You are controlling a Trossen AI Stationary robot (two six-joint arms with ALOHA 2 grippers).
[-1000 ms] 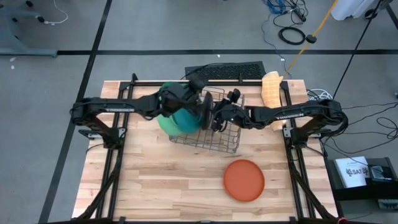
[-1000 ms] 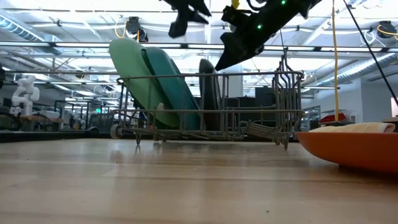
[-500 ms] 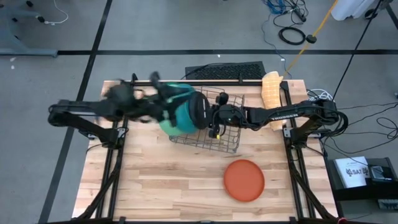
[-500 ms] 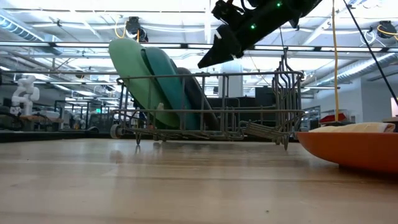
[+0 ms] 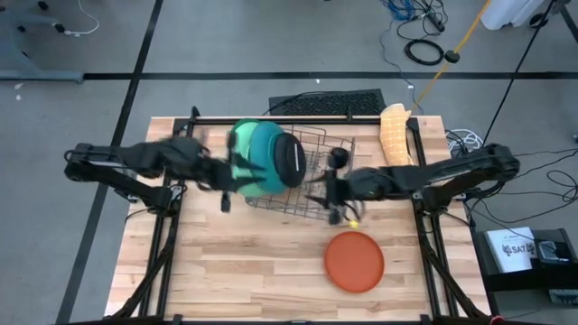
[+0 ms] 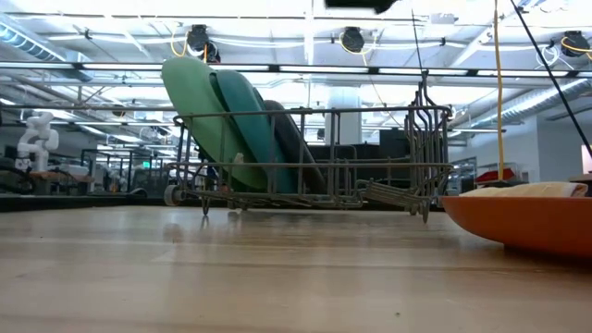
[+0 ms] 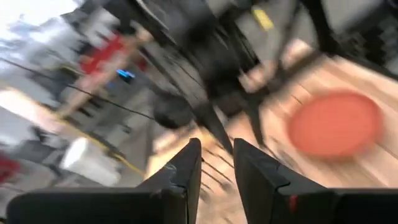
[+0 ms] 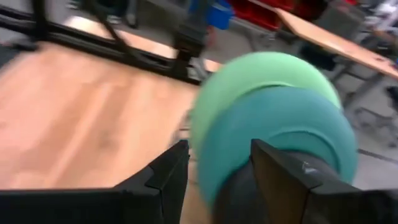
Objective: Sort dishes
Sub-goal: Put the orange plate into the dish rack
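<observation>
A grey wire rack (image 5: pixel 312 185) stands at the table's middle. In it, on edge, a light-green plate (image 5: pixel 237 153), a teal plate (image 5: pixel 262 167) and a black plate (image 5: pixel 289 162) lean one on the other toward the left; they also show in the low view (image 6: pixel 277 139). An orange-red plate (image 5: pixel 354 262) lies flat on the table near the right front. My left gripper (image 5: pixel 224 190) is above the plates at the rack's left end, narrowly open and empty (image 7: pixel 214 155). My right gripper (image 5: pixel 336 203) is at the rack's near right corner, open and empty (image 8: pixel 214 162).
A yellow ribbed object (image 5: pixel 394 131) lies at the table's far right. A dark mat (image 5: pixel 330 104) lies behind the rack. Bare wood shows along the table's near left (image 5: pixel 235 271).
The black plate has tipped from upright to lean on the teal plate. My left gripper has drawn back fast above the rack toward the table's left edge. My right gripper has pulled out of the rack toward the near edge and risen.
</observation>
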